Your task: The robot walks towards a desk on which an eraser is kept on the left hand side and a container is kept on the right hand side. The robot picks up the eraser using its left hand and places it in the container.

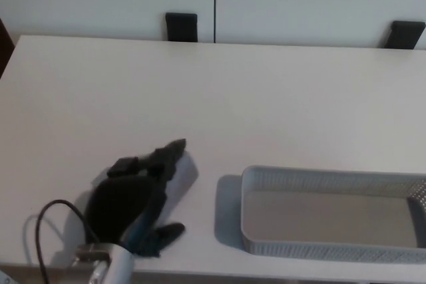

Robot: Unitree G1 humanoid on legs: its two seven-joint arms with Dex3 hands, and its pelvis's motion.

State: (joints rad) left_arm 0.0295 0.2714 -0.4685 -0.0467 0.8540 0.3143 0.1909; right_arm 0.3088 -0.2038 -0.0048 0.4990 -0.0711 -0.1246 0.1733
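Reaching over the worktop's front-left part, the left hand has its fingers laid on a pale block just beside it, seemingly the eraser. Whether they grip it, I cannot tell. To do this well, the hand should secure the block firmly before lifting it over the wall of the grey container at the front-right edge. Nothing lies between them; two dark brackets sit beyond the far edge.

The left hand enters from 7 o'clock, back facing up — its 2 fingers point toward 1 o'clock, thumb splayed toward 3 o'clock.
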